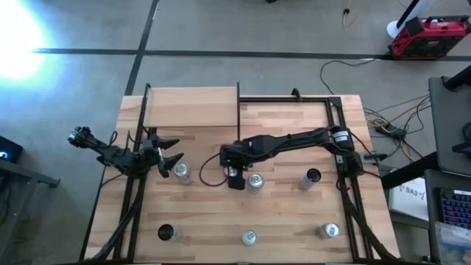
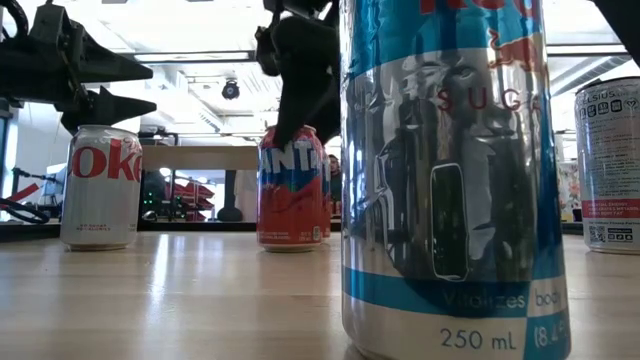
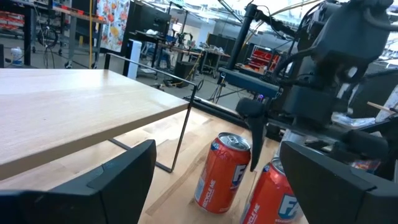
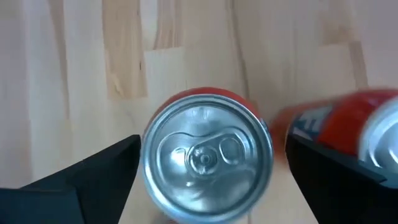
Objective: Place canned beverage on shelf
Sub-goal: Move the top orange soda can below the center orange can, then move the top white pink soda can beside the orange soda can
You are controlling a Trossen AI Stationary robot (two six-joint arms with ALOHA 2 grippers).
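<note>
Two red cans stand upright close together on the tabletop [image 3: 221, 174] [image 3: 273, 196]. My right gripper [image 4: 214, 155] slants down over them, open, one finger on either side of one can's silver top [image 4: 207, 163]. The second red can [image 4: 348, 134] stands just outside one finger. From above, my right gripper [image 1: 235, 179] covers nearly all of both cans. The shelf [image 1: 191, 107] is a pale board on a thin black frame at the far left, with nothing on it. My left gripper [image 1: 175, 149] hovers open and level near its front edge.
A Coke can [image 1: 182, 171] stands just below my left gripper. A pale can with a dark top [image 1: 312, 177] stands toward the right. Three more cans [image 1: 167, 233] [image 1: 249, 237] [image 1: 330, 231] line the near edge. A black frame runs along the table's far and side edges [image 1: 294, 99].
</note>
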